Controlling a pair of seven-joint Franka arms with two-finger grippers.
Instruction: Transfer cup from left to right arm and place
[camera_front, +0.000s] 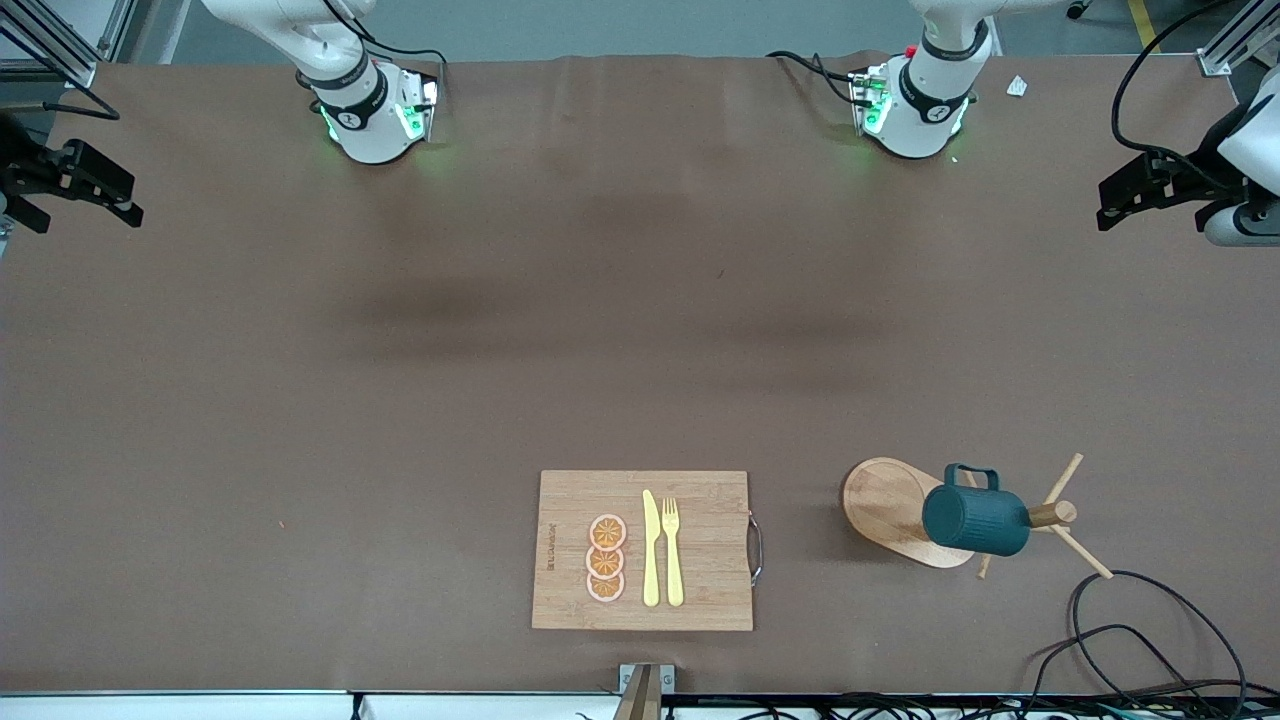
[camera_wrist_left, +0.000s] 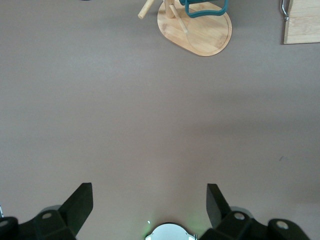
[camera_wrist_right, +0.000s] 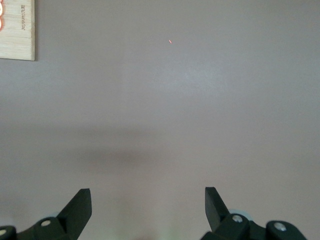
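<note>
Your left pincer (camera_wrist_left: 149, 205) and right pincer (camera_wrist_right: 148, 207) are waiting open over bare table (camera_front: 400, 420); cup (camera_front: 975, 519) is hanging on peg rack (camera_front: 905, 510), ready for pickup.

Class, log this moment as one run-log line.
cup: hanging on peg rack | left gripper: open, waiting | right gripper: open, waiting

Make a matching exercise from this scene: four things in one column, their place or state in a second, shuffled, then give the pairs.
1. cup
2. fork
3. orange slices
4. left gripper

A. open over bare table
B. hung on the wooden peg rack
C. on the cutting board, beside the knife
D. on the cutting board, stacked in a row

Pairs: 1-B, 2-C, 3-D, 4-A
</note>
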